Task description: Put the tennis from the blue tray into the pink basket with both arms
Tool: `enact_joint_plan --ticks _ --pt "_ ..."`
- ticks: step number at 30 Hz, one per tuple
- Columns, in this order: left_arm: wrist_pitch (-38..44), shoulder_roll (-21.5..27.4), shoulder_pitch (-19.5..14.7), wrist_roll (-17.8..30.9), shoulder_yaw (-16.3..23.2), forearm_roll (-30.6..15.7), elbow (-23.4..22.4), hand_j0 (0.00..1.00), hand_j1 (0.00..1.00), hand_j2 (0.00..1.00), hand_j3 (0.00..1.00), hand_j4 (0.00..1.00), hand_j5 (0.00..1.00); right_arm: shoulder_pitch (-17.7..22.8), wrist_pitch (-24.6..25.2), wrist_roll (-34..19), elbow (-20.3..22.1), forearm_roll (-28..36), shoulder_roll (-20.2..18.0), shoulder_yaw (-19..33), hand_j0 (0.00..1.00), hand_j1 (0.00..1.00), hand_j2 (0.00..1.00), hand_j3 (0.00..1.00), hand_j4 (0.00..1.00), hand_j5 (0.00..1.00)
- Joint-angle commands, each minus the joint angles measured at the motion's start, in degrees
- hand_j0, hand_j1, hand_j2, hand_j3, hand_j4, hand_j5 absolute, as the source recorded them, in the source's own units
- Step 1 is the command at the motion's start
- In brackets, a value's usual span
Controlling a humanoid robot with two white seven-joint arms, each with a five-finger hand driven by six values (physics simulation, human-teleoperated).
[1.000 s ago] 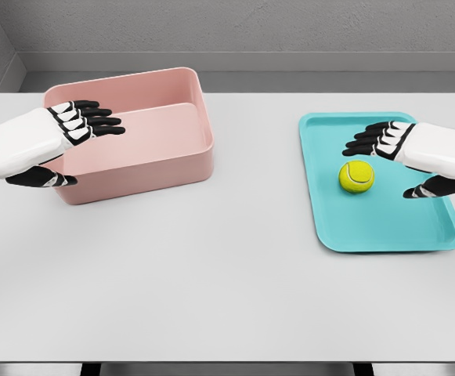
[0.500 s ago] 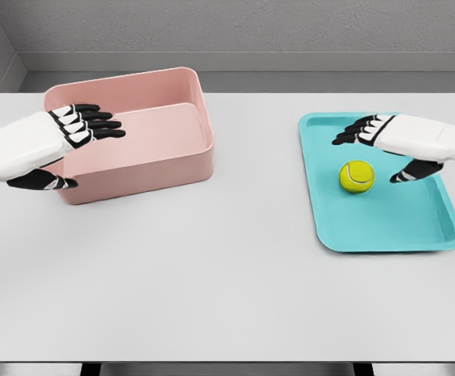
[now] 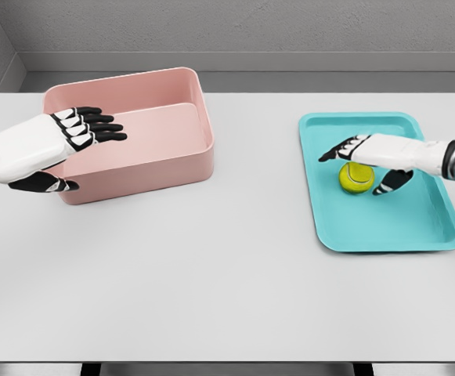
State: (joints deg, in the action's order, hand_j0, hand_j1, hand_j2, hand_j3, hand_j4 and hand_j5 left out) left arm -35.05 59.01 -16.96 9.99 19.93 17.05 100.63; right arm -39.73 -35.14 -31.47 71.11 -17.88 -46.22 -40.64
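Head view: ball (image 3: 356, 177) is seen on the blue tray (image 3: 384, 227), under the right hand (image 3: 368, 157), whose fingers (image 3: 333, 153) are spread, nothing gripped yet. Left hand (image 3: 55, 145) is held released over the pink basket (image 3: 188, 157) on the desk (image 3: 211, 274). Ball is judged light, fuzzy, likely to roll; best gripped around its middle.

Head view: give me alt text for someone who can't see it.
The right hand reaches over a yellow tennis ball on the blue tray, fingers spread, not yet gripping. The left hand hovers open at the empty pink basket across the white table.
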Motion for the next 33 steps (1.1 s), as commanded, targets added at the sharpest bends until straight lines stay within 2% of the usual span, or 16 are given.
enact_joint_plan --ticks 1,15,23,25,29,33 --pt "0.05 0.05 0.0 -0.05 0.11 -0.27 0.01 1.0 1.0 1.0 1.0 1.0 1.0 0.0 0.14 -0.08 -0.54 0.22 0.34 -0.58 0.98 0.98 0.98 0.98 0.98 0.98" --pt "0.05 0.32 0.79 -0.05 0.11 0.17 0.27 1.0 1.0 1.0 1.0 1.0 1.0 -0.09 0.14 -0.08 -3.44 -0.49 1.48 -0.67 0.97 0.97 0.97 0.97 0.97 0.97" --pt "0.05 0.32 0.79 -0.05 0.11 0.17 0.18 1.0 1.0 1.0 1.0 1.0 1.0 -0.35 0.14 -0.08 -3.44 -1.54 1.48 -0.67 0.9 0.9 0.9 0.9 0.9 0.9" --pt "0.05 0.32 0.79 -0.05 0.2 0.17 0.27 1.0 1.0 1.0 1.0 1.0 1.0 -0.35 0.14 -0.08 -3.44 -1.54 1.48 -0.67 0.83 0.83 0.83 0.83 0.83 0.83" --pt "0.05 0.32 0.79 -0.05 0.2 0.17 0.27 1.0 1.0 1.0 1.0 1.0 1.0 -0.35 0.14 -0.08 -3.44 -1.63 1.48 -0.67 0.79 0.79 0.79 0.79 0.79 0.79" --pt "0.05 0.32 0.79 -0.05 0.11 0.17 0.27 1.0 1.0 1.0 1.0 1.0 1.0 -0.35 0.14 -0.08 -3.44 -2.42 2.01 -0.67 0.69 0.69 0.69 0.69 0.69 0.69"
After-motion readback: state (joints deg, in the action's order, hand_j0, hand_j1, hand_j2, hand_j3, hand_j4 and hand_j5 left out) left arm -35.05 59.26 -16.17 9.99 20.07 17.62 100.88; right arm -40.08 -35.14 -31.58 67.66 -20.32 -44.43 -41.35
